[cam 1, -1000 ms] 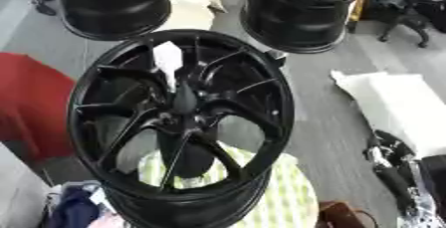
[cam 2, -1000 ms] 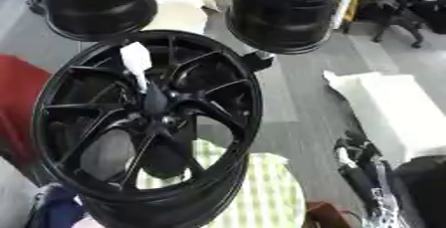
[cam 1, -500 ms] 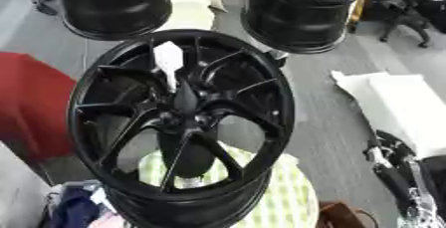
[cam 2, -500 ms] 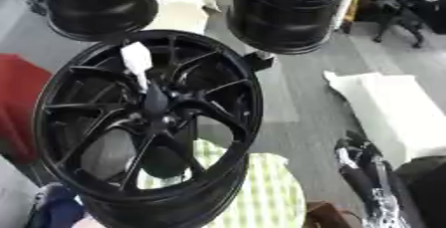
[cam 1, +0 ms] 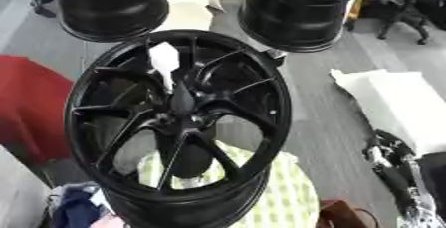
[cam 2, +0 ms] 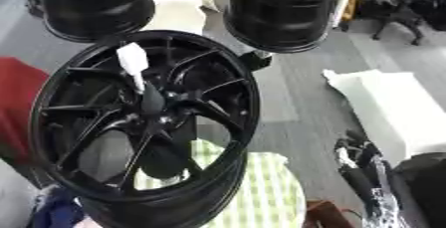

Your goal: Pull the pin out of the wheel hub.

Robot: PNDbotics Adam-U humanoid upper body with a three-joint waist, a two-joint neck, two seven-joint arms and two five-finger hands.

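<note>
At the wheel hub [cam 1: 178, 117], a white-topped pin [cam 1: 171, 80] stands seated.

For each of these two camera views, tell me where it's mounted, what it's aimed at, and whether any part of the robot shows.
Left eye view: in the head, looking down at the big black spoked wheel with the white-topped pin at its hub; part of the right arm shows at the lower right.
Right eye view: beside it, same downward aim, wheel shifted left; the same arm shows.
Both share the wheel, the pin, two black wheels behind, and the checked cloth.
</note>
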